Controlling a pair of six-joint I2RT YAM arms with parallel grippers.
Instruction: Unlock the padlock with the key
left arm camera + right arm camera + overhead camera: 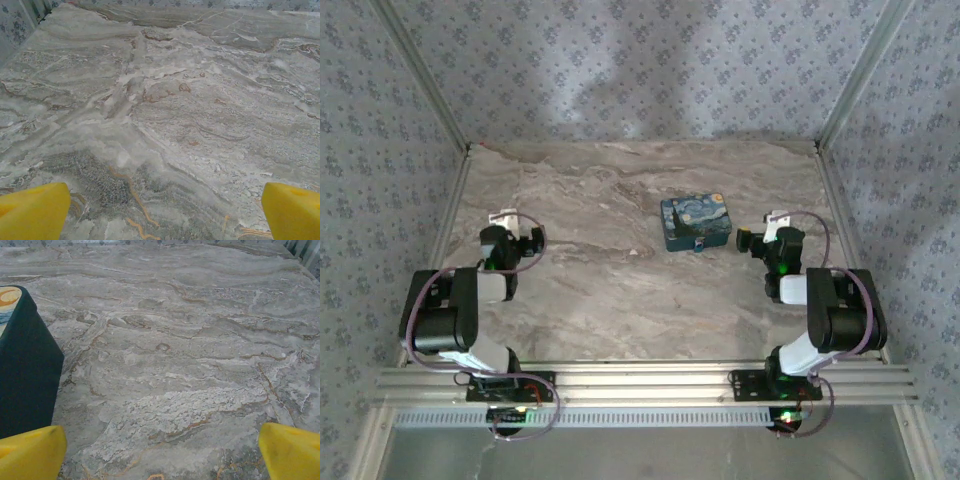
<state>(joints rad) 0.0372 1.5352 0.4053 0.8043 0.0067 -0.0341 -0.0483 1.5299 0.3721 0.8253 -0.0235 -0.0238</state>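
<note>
Box is lying flat on the marble desk, right of centre, starry picture facing up and a small silvery bit on its near edge. Right claw is just beside it, fingers spread wide, holding nothing. Left claw is well apart on the other side, spread wide too.

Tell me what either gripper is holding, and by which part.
Nothing is held. The left gripper and right gripper are both open and empty; the dark-blue rectangular starry-night box lies free.
</note>
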